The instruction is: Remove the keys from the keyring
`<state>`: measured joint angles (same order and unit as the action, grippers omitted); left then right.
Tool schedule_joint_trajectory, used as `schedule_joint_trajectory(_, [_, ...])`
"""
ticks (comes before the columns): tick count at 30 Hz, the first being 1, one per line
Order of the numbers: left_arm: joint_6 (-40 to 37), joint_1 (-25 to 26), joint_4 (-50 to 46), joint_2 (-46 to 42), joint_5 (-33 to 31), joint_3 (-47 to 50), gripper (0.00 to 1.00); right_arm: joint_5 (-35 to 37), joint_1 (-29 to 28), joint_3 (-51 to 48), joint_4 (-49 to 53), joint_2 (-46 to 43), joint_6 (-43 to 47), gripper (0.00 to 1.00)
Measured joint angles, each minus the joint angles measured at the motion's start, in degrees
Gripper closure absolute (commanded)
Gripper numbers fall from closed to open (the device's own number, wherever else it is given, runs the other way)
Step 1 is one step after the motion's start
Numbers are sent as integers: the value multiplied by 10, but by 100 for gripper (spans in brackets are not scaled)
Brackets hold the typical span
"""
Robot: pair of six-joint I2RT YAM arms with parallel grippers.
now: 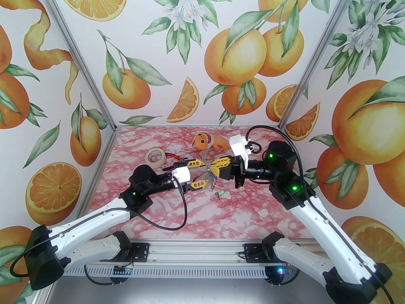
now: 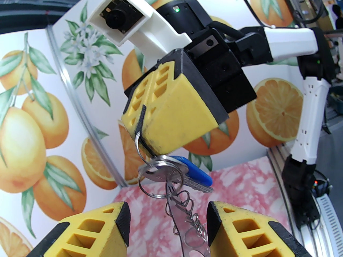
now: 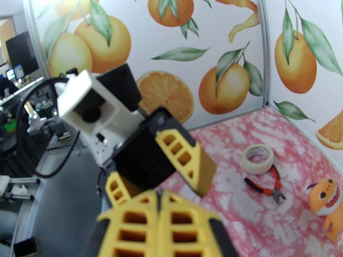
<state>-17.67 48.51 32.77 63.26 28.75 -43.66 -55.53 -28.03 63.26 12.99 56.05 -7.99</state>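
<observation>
Right jaws pinching keyring (image 2: 171,210), left jaws apart

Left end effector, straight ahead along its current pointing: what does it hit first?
The left end effector would likely first meet the keyring hanging from the shut right end effector, the blue key just above it. Depth is unclear.
</observation>
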Motion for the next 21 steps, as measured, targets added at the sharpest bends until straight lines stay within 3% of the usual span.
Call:
schedule_joint_trajectory(5, [-5,11,31,7,-22,0,52,0,0,-3,-5,0,-8,100])
schedule_joint_trajectory(12, [-16,24,46,10,-46,0,64,0,0,-10,-26,3,-21,100])
schedule_joint_trajectory(21, [-22,25,45,10,-65,0,72,0,0,-10,-38,2,-26,100])
